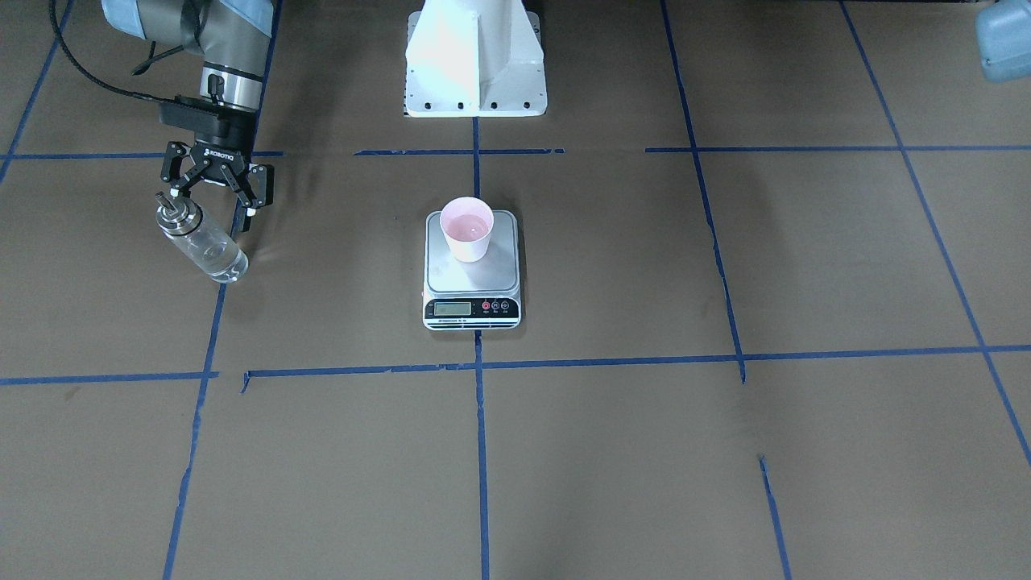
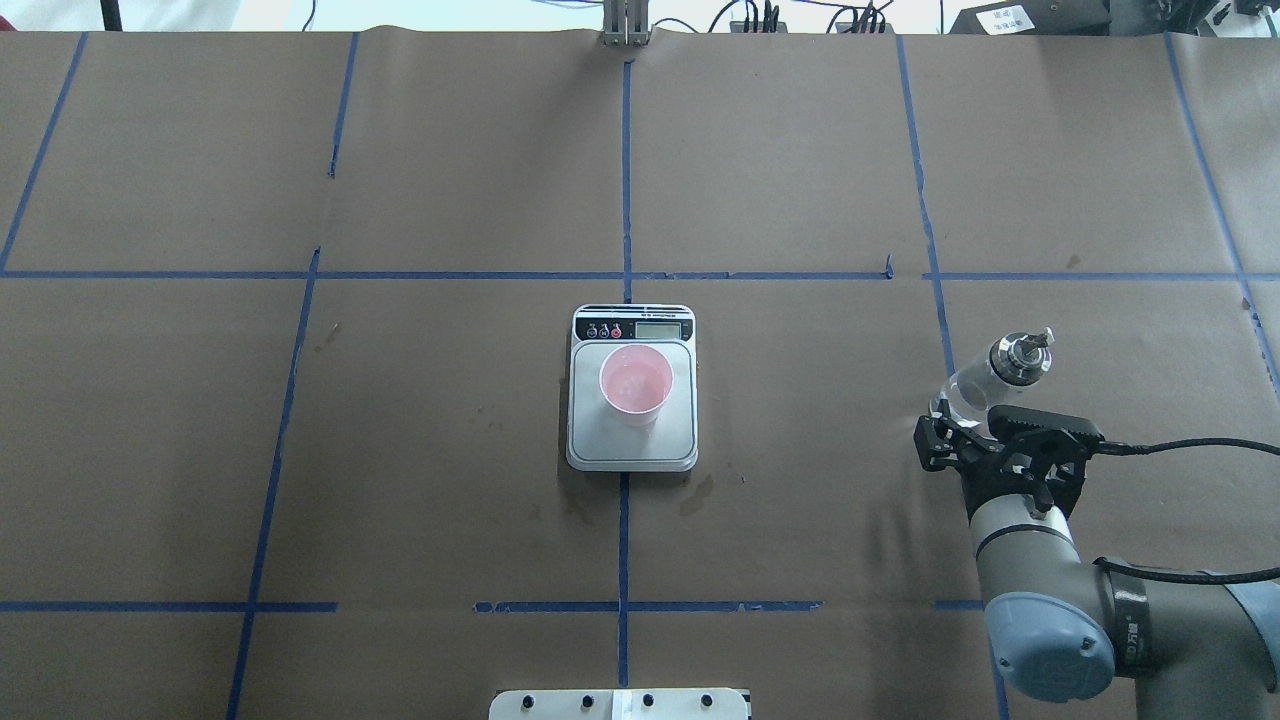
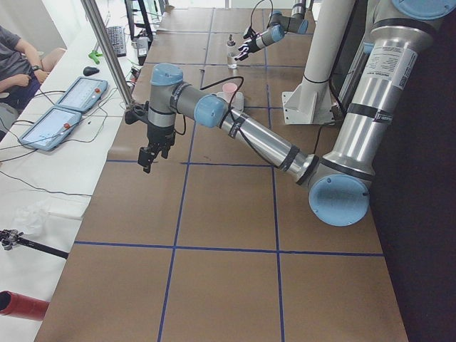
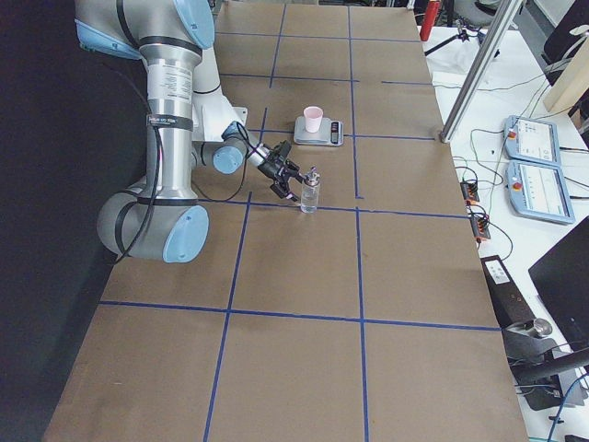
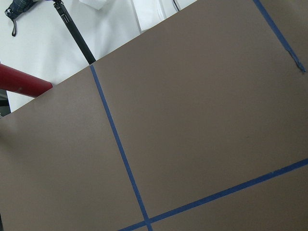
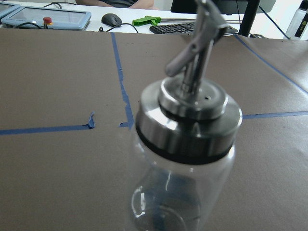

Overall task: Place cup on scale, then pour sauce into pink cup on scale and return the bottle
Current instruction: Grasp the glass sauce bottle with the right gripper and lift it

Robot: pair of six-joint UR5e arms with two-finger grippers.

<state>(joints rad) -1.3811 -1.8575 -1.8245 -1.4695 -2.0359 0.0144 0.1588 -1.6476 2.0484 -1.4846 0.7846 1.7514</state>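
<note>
- Silver-capped clear glass bottle (image 6: 192, 120) stands on brown paper tabletop (image 1: 725, 483) gridded in blue tape (image 1: 483, 451), just beside wide-spread right gripper (image 1: 207, 201).
- Pale pink cup (image 1: 467, 229) sits on silver scale (image 1: 471, 278).
- Left gripper (image 3: 147, 158): spread untellable.

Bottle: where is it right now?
In the overhead view the bottle stands upright on the robot's right, just ahead of the right gripper, well apart from the scale.

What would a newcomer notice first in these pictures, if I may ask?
The pink cup standing on the silver scale in the middle draws the eye first. Off to the robot's right, the glass bottle stands upright with the right claw open close behind it.
</note>
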